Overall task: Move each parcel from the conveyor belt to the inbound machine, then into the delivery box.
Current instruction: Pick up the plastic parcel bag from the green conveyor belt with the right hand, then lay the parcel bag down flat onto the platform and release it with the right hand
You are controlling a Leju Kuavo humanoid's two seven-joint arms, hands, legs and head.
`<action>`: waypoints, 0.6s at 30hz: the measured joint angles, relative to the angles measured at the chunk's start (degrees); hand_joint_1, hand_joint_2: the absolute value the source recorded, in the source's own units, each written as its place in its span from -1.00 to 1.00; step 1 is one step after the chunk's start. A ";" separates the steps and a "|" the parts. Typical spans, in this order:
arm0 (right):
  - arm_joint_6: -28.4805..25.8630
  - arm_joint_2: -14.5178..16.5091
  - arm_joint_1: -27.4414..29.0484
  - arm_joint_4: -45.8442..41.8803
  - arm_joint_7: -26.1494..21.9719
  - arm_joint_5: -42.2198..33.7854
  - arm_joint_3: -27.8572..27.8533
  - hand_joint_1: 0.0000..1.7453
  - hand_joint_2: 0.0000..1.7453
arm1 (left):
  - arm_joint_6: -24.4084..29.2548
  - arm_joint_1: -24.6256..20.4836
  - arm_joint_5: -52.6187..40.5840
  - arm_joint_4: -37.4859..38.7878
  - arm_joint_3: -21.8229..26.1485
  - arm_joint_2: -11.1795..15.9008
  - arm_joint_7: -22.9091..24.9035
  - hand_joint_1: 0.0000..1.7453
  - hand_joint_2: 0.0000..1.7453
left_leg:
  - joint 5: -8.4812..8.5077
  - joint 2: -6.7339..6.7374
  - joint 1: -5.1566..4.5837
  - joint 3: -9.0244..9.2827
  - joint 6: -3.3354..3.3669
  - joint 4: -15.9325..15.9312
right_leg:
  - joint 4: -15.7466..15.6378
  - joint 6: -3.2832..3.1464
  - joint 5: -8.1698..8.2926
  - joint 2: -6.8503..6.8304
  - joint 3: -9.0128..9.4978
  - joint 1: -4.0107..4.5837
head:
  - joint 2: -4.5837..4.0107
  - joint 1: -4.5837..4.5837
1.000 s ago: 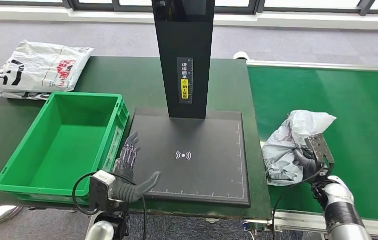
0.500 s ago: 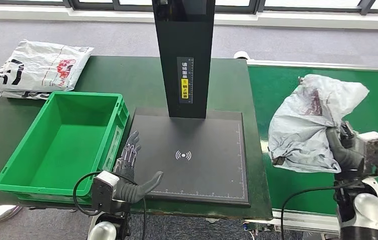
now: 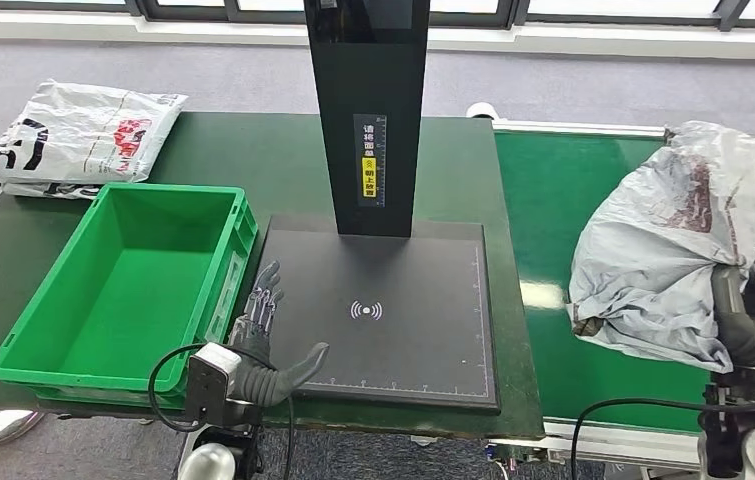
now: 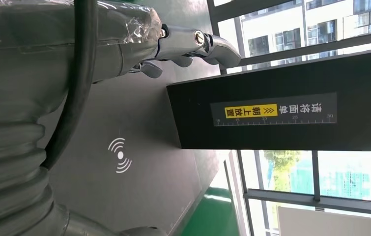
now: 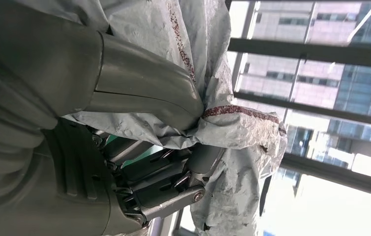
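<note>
The black post (image 3: 365, 110) bears a label (image 3: 370, 160) reading 请将面单朝上放置 (with a ruler scale)

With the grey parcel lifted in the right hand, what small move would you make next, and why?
Probably carry it leftward toward the inbound machine's black plate. The right hand grips the grey parcel above the green conveyor belt, the plate lies bare, and the left hand rests open at its edge.

a dark green table (image 3: 253, 160) bears a green crate (image 3: 123, 285), black scanner base (image 3: 383, 310) and, seemingly overhanging, white bags (image 3: 73, 135).
</note>
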 joint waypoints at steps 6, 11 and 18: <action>-0.70 0.75 -4.70 6.96 4.49 6.00 2.21 1.00 1.00 | -2.20 -2.42 -0.52 1.60 0.00 -1.04 0.36 -1.00 1.00 | 0.04 0.08 0.00 -0.12 0.01 -0.01 | 0.01 -0.01 0.04 0.04 0.01 0.00 | 0.00 0.00; -1.83 1.05 -8.35 14.44 5.17 6.37 6.43 1.00 1.00 | -2.59 -3.34 -0.43 2.60 0.00 -1.31 0.68 -1.00 1.00 | 0.18 -0.05 0.01 -0.06 0.00 -0.01 | 0.04 0.01 0.09 -0.08 0.01 0.01 | 0.00 0.00; -1.70 2.46 -17.64 31.84 5.93 4.87 15.20 1.00 1.00 | -1.79 -3.04 1.10 2.59 0.00 -1.13 0.80 -1.00 1.00 | 0.22 0.05 0.03 -0.10 -0.07 -0.02 | 0.09 -0.02 0.11 0.03 -0.11 0.02 | 0.00 -0.01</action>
